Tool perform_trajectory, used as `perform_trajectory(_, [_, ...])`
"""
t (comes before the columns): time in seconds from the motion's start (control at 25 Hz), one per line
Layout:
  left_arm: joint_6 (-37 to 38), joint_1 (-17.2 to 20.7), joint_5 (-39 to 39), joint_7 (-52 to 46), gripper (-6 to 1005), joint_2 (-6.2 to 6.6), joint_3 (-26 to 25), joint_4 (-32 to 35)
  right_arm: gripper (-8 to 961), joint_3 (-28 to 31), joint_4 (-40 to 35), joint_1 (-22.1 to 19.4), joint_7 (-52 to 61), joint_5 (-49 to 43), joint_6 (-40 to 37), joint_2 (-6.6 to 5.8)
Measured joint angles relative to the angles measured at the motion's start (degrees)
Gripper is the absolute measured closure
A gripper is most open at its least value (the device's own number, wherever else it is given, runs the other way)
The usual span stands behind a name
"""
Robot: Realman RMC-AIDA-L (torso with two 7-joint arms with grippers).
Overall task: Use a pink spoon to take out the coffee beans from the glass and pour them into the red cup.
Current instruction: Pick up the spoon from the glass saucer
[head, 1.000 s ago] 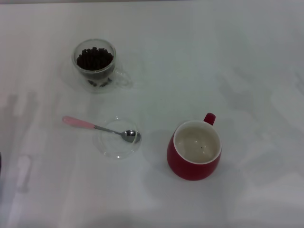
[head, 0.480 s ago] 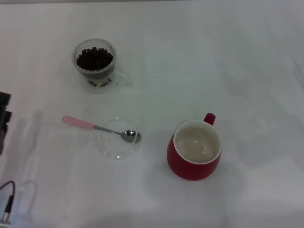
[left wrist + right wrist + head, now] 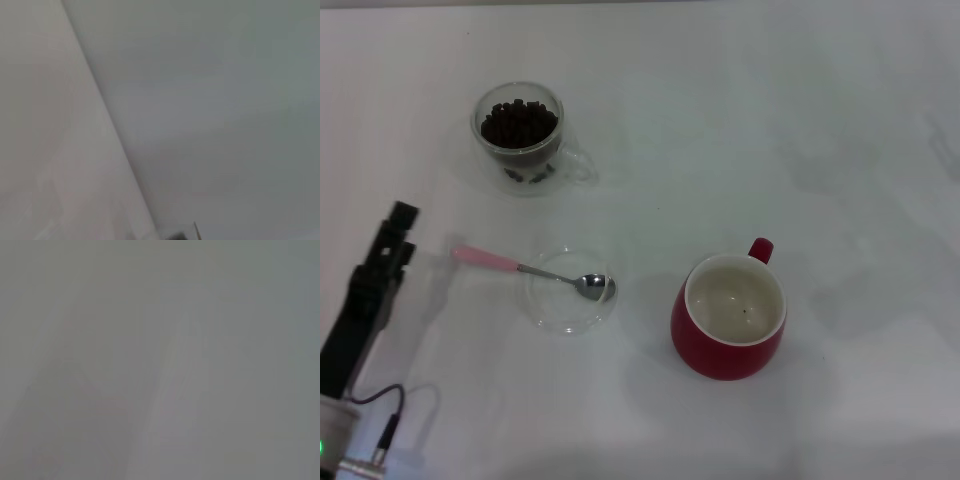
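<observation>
In the head view the pink spoon [image 3: 520, 267] lies on the table with its pink handle to the left and its silver bowl resting in a flat clear glass dish [image 3: 569, 291]. The glass [image 3: 519, 135] stands at the back left, full of dark coffee beans [image 3: 519, 123]. The red cup [image 3: 729, 316] stands upright at the front right, cream inside, with perhaps a single dark speck in it. My left gripper [image 3: 398, 228] reaches in from the front left edge, just left of the spoon's handle and apart from it. My right gripper is out of view.
The white table [image 3: 800, 120] fills the head view. A cable [image 3: 380, 410] hangs by the left arm at the front left corner. Both wrist views show only blank grey-white surface.
My left arm has come into the head view from the left edge and moved forward and right, toward the spoon's handle. The spoon, glass and cup have not moved.
</observation>
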Motion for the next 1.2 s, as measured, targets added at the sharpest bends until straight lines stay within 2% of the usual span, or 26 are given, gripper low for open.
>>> perform_trajectory(0.48, [-7.81, -4.25, 3.88, -3.21, 111, 0.00, -0.14, -0.15, 338, 0.02, -0.58, -1.15, -0.04, 0.00, 0.00, 0.12])
perform_trajectory(1.2, [-7.34, -4.05, 7.17, -2.33, 114, -0.17, -0.54, -0.23, 337, 0.46, -0.13, -2.01, -2.32, 0.00, -0.26, 0.39])
